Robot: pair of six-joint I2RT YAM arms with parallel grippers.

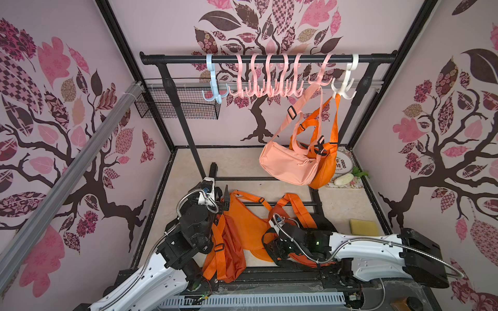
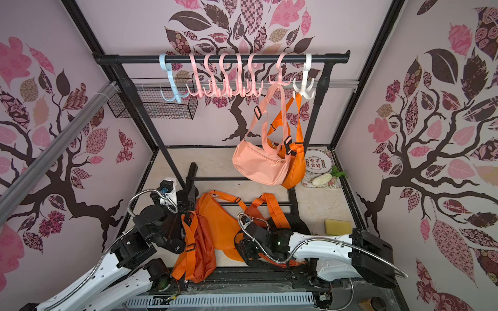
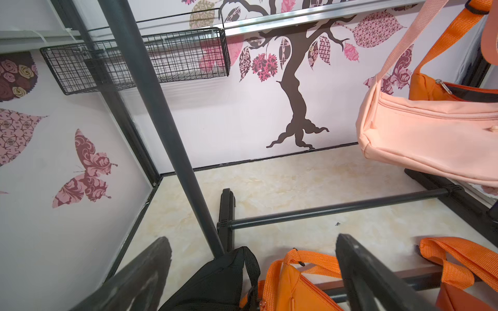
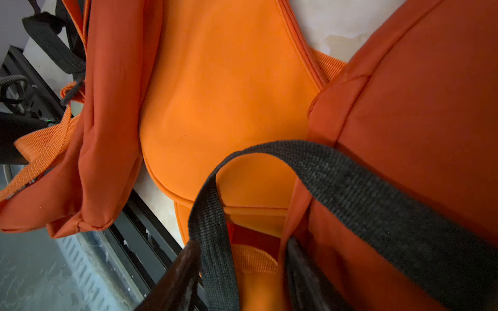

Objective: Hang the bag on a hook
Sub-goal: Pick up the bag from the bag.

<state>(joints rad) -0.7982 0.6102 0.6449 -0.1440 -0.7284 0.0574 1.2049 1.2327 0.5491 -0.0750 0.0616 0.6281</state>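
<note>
1. Done: a peach fabric shoulder bag (image 1: 288,164) and an orange fabric bag (image 1: 326,172) hang by their straps from a pink plastic hook (image 1: 320,78) and a white plastic hook (image 1: 343,86), at the far right of the black metal rail (image 1: 188,58).
2. Not done: a heap of orange fabric bags (image 1: 248,223) lies on the near floor between the arms.
3. The right gripper (image 4: 242,243) sits low over the heap. Its jaws stand apart on either side of a black woven strap (image 4: 350,175) and are not pinching it. I cannot tell whose strap it is.
4. The left gripper (image 3: 253,241) is released, wide and empty, at the heap's far-left edge.
5. My judgement: this bag's turn has barely begun. Clamping, lifting and hooking remain, and the pale blue plastic hook (image 1: 213,88) is free.
</note>
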